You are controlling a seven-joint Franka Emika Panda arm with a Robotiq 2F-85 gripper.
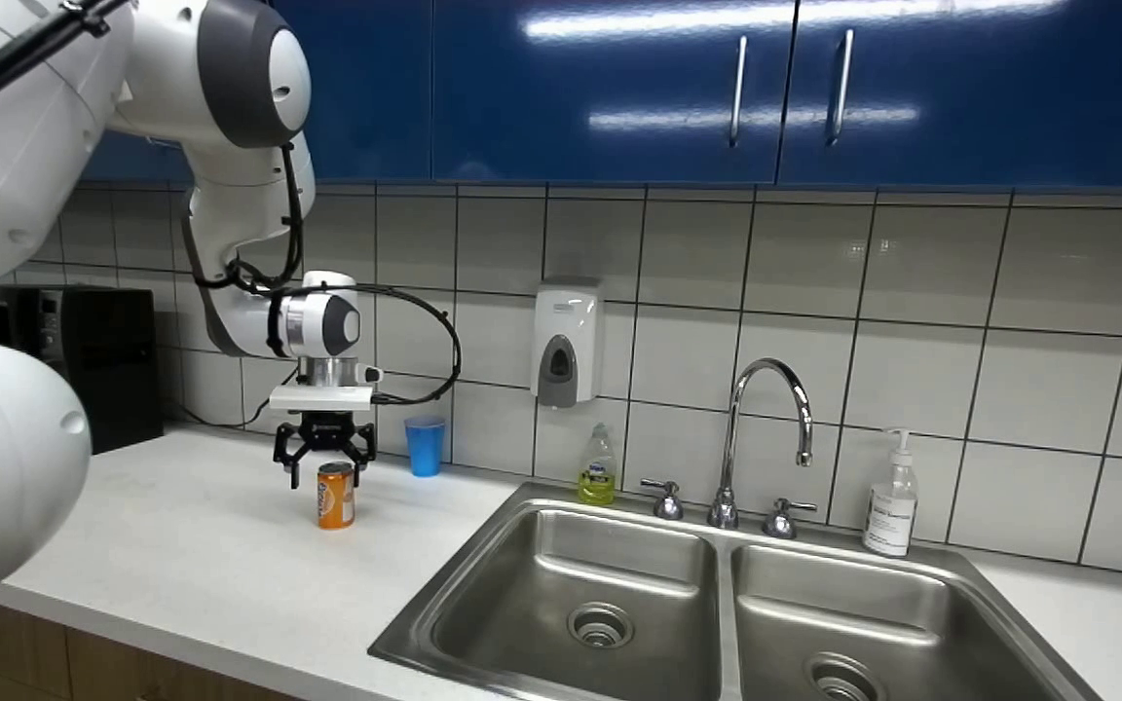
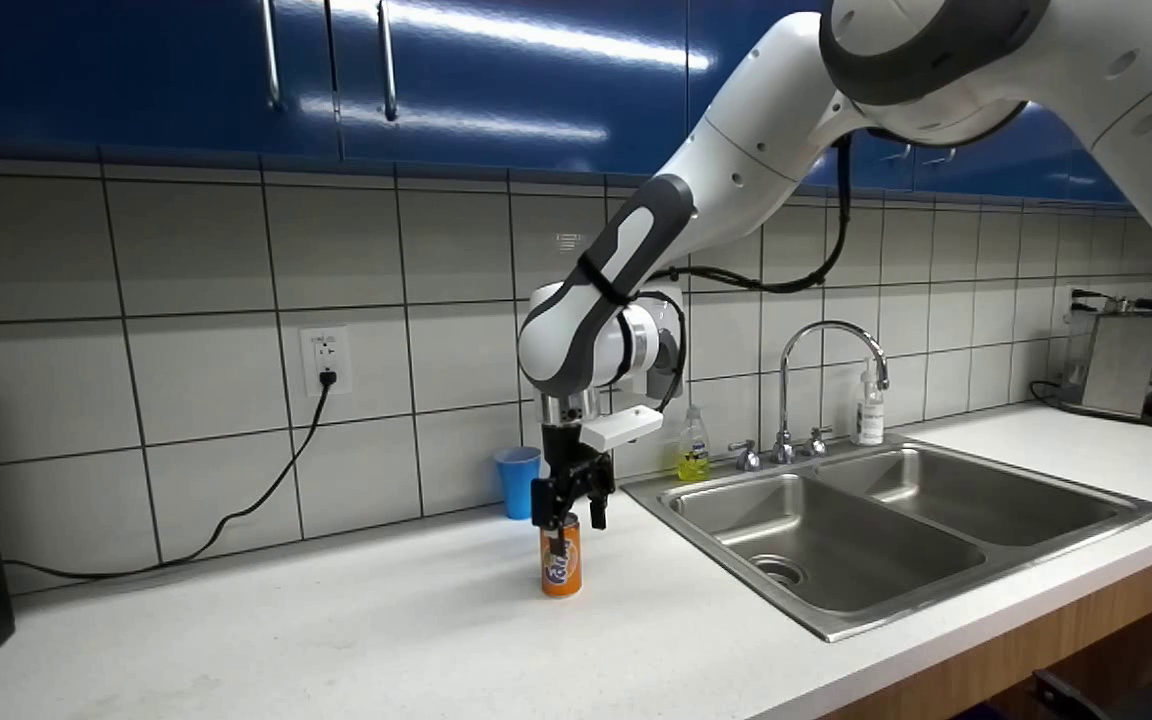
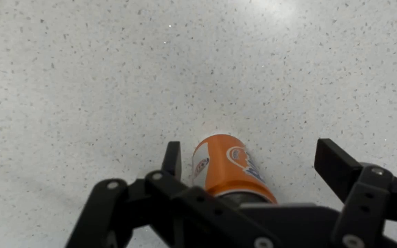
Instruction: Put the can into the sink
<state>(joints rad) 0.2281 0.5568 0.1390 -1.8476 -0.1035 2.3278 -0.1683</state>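
"How far along was it?"

"Barely begun, I judged. Along the worktop point(image 1: 201, 555), the double-basin sink point(image 1: 729, 633) awaited its delivery."

"And the gripper point(image 1: 326, 477)?"

"Jaws apart, flanking the Fanta can point(image 1: 336, 502), which stood upright on the worktop, ungrasped. Grasping, carrying and releasing were left."

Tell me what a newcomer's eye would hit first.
Probably the orange can, upright on the white counter by the open tool. Next, the double-basin sink, right of the can in both exterior views, with a curved faucet at its back. Overhead hang glossy blue cabinets.
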